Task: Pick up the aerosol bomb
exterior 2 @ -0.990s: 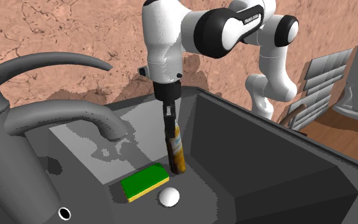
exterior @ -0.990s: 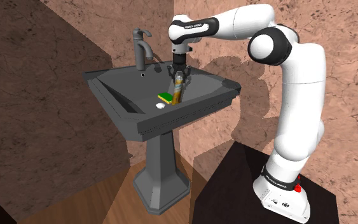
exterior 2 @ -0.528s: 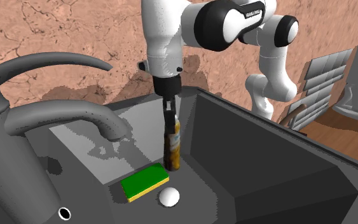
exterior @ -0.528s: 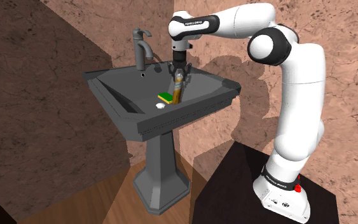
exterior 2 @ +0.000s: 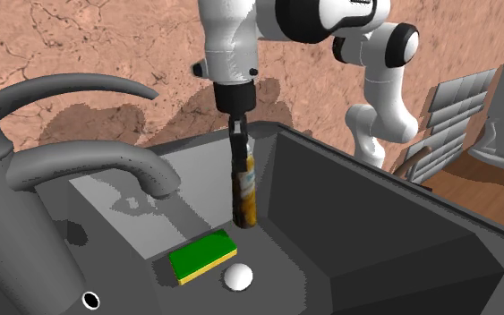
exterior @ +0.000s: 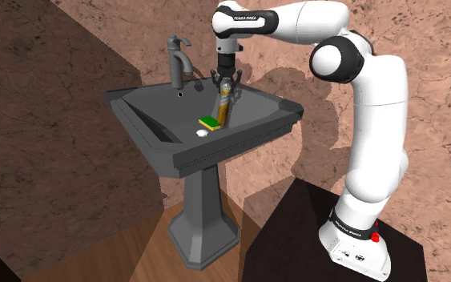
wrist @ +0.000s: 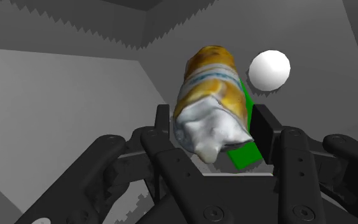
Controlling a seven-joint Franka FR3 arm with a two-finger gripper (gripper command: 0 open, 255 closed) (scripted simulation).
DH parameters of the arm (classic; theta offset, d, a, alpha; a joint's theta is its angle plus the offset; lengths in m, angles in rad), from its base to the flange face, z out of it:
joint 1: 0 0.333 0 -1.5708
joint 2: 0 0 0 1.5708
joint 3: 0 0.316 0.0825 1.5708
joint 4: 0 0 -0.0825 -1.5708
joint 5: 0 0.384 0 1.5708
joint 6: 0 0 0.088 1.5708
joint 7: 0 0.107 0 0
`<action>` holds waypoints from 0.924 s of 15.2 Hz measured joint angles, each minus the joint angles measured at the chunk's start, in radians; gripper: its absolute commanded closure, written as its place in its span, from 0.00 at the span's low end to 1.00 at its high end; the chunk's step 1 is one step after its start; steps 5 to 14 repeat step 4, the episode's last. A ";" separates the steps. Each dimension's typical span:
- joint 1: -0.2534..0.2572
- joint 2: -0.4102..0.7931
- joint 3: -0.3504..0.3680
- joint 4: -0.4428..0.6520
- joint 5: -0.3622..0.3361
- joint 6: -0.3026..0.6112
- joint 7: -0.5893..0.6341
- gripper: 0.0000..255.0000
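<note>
1. The black gripper [exterior 2: 239, 136] clasps the top of a yellow spray can [exterior 2: 245, 192].
2. The spray can hangs tilted over the grey sink [exterior 2: 402, 224], near a green sponge [exterior 2: 203, 255] and white ball [exterior 2: 237, 277].

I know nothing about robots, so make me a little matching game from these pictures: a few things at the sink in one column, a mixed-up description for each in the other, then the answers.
Things:
1. spray can
2. sponge
3. white ball
4. tap

Descriptions:
A. green on top with a yellow edge
B. grey, with a curved spout
C. clasped near its top by the gripper
D. small and round, lying next to the sponge

Pairs: 1-C, 2-A, 3-D, 4-B
</note>
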 measured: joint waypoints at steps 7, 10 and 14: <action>-0.002 0.022 -0.001 0.084 0.000 -0.062 -0.002 1.00; -0.002 0.022 -0.001 0.084 0.000 -0.062 -0.002 1.00; -0.002 0.022 -0.001 0.084 0.000 -0.062 -0.002 1.00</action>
